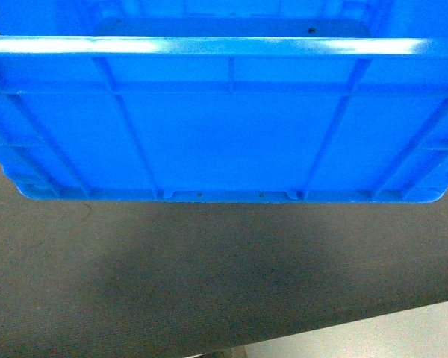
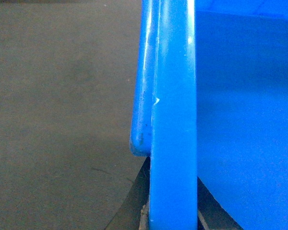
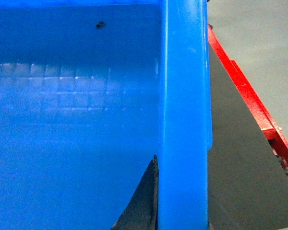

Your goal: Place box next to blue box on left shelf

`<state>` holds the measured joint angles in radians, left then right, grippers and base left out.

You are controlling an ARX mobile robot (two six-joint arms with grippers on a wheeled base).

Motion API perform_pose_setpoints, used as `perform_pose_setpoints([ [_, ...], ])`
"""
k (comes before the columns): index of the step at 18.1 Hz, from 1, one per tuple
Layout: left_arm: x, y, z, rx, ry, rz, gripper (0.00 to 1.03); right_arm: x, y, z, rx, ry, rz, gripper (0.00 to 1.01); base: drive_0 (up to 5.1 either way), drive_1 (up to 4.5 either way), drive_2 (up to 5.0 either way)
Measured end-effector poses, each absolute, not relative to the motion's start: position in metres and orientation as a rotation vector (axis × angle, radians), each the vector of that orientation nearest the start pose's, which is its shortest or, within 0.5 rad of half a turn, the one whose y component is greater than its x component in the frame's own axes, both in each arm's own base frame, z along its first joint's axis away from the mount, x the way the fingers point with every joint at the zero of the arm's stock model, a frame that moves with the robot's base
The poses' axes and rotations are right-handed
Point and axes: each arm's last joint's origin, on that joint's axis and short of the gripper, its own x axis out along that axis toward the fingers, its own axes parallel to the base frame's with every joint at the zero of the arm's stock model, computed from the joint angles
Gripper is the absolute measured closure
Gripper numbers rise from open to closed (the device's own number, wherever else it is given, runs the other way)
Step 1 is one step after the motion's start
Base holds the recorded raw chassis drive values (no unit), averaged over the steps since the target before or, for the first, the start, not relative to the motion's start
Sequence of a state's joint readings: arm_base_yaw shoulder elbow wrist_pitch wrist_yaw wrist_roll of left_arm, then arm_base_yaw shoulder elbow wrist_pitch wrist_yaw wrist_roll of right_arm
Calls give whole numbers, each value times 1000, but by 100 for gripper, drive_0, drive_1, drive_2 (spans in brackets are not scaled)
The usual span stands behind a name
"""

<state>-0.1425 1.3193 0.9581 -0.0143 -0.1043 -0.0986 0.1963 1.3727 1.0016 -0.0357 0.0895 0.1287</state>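
Box [image 1: 224, 134], bright blue and ribbed, fills the head view above dark carpet [image 1: 209, 276]. Both grippers' jaws straddle its side rims, apparently gripping them

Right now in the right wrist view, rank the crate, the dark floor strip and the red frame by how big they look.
1. Blue crate, though nearness inflates it.
2. Dark floor strip.
3. Red frame.
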Motion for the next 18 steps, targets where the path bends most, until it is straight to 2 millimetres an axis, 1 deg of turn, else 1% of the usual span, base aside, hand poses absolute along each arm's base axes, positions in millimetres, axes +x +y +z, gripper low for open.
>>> perform_pose_setpoints([
  [18,292,-39,293,-51,375,-19,96,301,57,291,69,409,79,93,0,0,0],
])
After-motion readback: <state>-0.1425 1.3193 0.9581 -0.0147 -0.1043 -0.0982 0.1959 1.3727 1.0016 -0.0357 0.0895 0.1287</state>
